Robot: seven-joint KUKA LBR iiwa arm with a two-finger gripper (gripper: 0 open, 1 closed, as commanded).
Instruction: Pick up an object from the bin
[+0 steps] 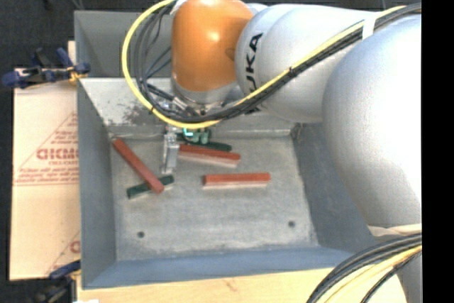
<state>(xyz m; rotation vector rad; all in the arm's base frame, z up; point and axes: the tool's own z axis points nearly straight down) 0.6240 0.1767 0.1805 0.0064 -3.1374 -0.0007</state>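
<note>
Gripper point(169, 161), lowered from beneath the orange cover point(204, 39) of the wrist to just above the floor of the grey bin point(213, 223); whether it was spread or pressed together could not be told. Immediately to the view's left of the gripper lay a long reddish-brown stick point(137, 164), set diagonally, its lower end just below the gripper's tip and crossing a short dark green stick point(142, 189); contact between gripper and stick could not be judged. Immediately to the view's right lay a pale red stick point(211, 155), nearly level, with a second green stick point(216, 146) along its far edge. Farther right and nearer the camera lay a red bar point(236, 180), apart from the others. The white arm point(319, 74) entered from the view's right.
</note>
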